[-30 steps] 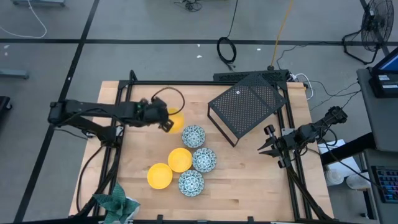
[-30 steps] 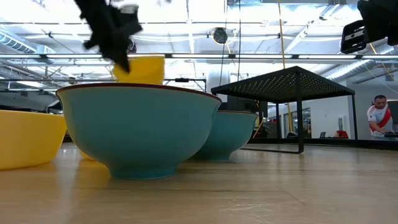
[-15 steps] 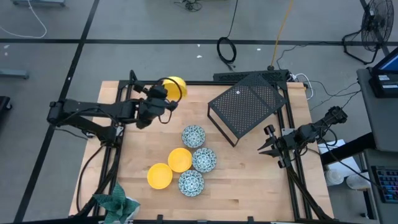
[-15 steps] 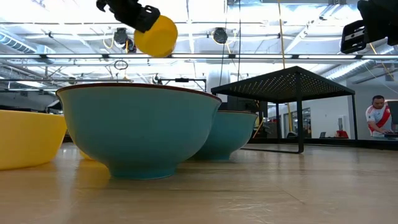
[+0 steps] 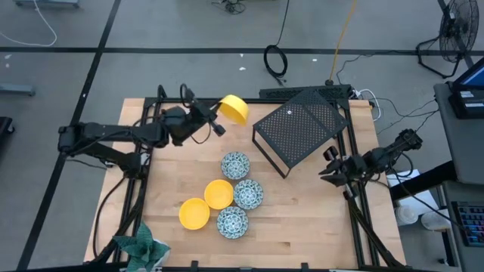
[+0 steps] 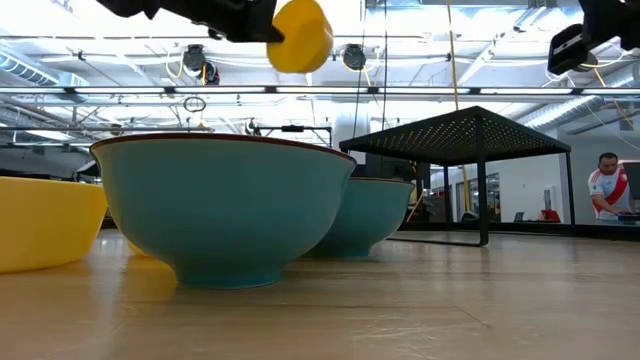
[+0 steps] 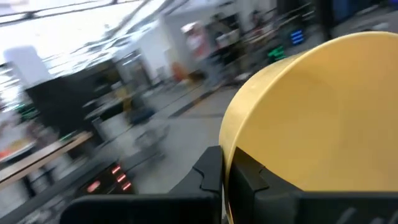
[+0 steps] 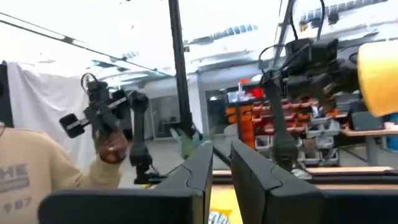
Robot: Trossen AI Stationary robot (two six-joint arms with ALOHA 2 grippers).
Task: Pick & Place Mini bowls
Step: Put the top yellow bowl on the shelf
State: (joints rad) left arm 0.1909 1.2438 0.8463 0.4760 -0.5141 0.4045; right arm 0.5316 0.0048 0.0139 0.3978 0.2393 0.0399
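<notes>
Your left tool (image 5: 215,119) is clamped on a yellow mini bowl (image 5: 234,109), held high just beside the black stand (image 5: 297,125). Next, likely carry it over the stand and lower gently.

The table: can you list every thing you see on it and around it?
yellow bowls: two on the table; one held up in the air near the table's far edge
blue bowls: three, teal-patterned, mid-table
stand: one, black, perforated, far right of table
cloth: one, green, near left corner
people: at least two, one in the room behind, one in a beige top close by the table
left tool: shut on the raised yellow bowl
right tool: waiting at the table's right edge, nearly closed, empty
</notes>
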